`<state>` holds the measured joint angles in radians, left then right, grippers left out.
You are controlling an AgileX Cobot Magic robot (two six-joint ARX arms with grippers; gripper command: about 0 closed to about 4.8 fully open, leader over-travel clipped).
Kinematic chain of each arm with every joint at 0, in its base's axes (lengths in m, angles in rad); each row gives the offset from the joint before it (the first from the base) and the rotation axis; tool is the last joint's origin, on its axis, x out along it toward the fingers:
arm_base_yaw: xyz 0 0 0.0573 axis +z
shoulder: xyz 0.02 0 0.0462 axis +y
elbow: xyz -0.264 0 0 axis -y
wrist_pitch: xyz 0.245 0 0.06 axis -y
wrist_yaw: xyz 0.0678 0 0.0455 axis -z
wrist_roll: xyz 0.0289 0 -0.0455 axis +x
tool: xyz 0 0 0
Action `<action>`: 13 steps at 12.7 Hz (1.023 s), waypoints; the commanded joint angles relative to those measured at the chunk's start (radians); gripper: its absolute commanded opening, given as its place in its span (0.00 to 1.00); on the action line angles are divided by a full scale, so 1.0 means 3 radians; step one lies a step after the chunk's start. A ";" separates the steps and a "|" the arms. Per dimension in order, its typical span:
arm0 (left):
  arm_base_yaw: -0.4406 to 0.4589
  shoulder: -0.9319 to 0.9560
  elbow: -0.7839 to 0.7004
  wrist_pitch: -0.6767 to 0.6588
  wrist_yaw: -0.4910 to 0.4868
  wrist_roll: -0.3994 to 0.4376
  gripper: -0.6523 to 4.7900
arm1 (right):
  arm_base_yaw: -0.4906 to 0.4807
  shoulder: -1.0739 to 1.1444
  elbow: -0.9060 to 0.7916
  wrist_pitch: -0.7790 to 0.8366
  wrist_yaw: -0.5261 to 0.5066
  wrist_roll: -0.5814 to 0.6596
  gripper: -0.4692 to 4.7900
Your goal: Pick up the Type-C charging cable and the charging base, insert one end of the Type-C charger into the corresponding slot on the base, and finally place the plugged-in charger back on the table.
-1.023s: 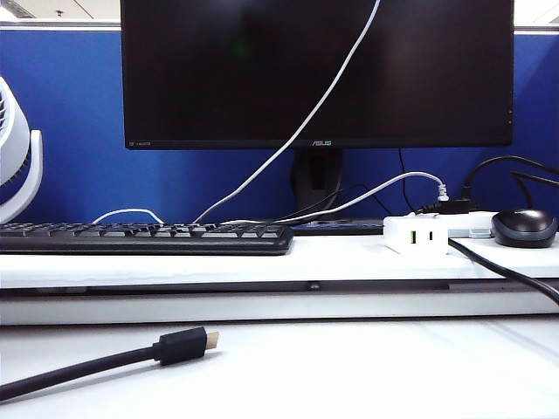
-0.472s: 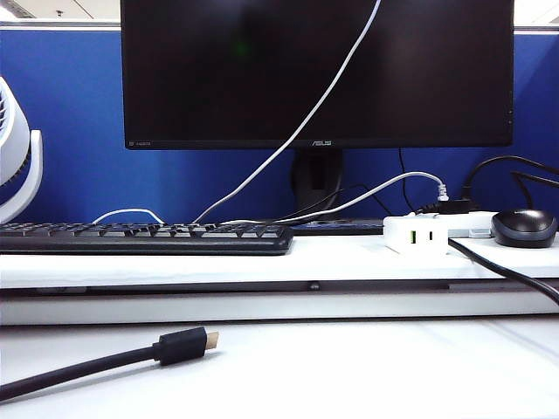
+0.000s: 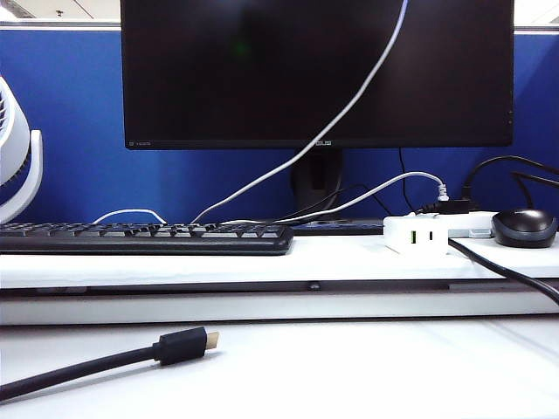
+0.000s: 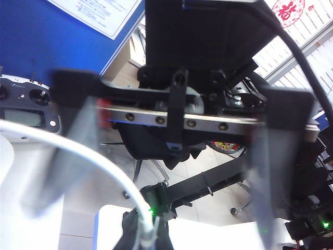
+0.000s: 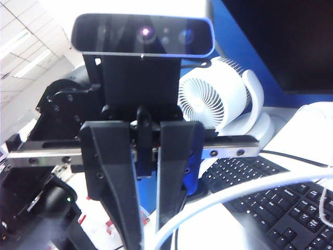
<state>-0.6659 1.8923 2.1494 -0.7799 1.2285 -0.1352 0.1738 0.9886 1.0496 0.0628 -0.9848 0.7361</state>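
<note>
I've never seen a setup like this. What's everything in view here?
monitor: one, black, at the back
keyboard: one, black, shelf left
fan: one, white, far left
mouse: one, dark, shelf right
charging base: one, white, shelf right
power strip: one, white, behind the charging base
Type-C charging cable: one, white, rising across the monitor
black cable: one, gold-tipped plug, table front left
left gripper: one, black, shut on the Type-C charging cable, raised
right gripper: one, black, open, facing it

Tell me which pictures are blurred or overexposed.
Exterior view: sharp; ceiling lights at the top corners burn out. Left wrist view: the open right claw, facing the camera, has smeared fingers; the window glares. Right wrist view: the left claw, shut on the white cable, is sharp; the cable near the lens is soft.
</note>
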 commanded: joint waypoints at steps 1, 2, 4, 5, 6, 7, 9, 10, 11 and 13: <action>0.0000 -0.0022 0.0014 0.0052 -0.0070 -0.0010 0.11 | -0.0042 -0.0015 0.0013 0.0113 0.0078 -0.0009 1.00; 0.0006 -0.0022 0.0014 0.0052 -0.0070 -0.0011 0.11 | -0.0081 -0.0020 0.0013 0.0146 0.0079 -0.0006 1.00; 0.0057 -0.0023 0.0014 0.0037 -0.0214 -0.0013 0.11 | -0.0217 -0.0095 0.0014 0.0149 0.0071 -0.0006 1.00; 0.0112 -0.0039 0.0014 0.0041 -0.0268 -0.0022 0.11 | -0.0262 -0.0118 0.0014 0.0134 0.0081 -0.0008 1.00; 0.0153 -0.0041 0.0014 0.0042 -0.0468 -0.0104 0.11 | -0.0295 -0.0122 0.0014 0.0104 0.0093 -0.0008 1.00; 0.0207 -0.0051 0.0015 0.0043 -0.0697 -0.0235 0.11 | -0.0296 -0.0121 0.0014 -0.0011 0.0193 -0.0010 1.00; 0.0313 -0.0079 0.0015 0.0051 -0.1050 -0.0425 0.11 | -0.0295 -0.0111 0.0014 -0.0319 0.0397 -0.0051 1.00; 0.0392 -0.0116 0.0015 0.0072 -0.1335 -0.0566 0.11 | -0.0284 -0.0080 0.0014 -0.0525 0.0468 -0.0112 1.00; 0.0453 -0.0164 0.0015 0.0083 -0.1586 -0.0632 0.11 | -0.0277 -0.0056 0.0014 -0.0703 0.0539 -0.0156 1.00; 0.0496 -0.0280 0.0015 0.0102 -0.2001 -0.0641 0.11 | -0.0276 -0.0001 0.0015 -0.0910 0.0678 -0.0309 0.96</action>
<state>-0.5205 1.8355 2.1487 -0.7731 0.7006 -0.3260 0.0891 0.9844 1.0496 -0.1818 -0.8112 0.6815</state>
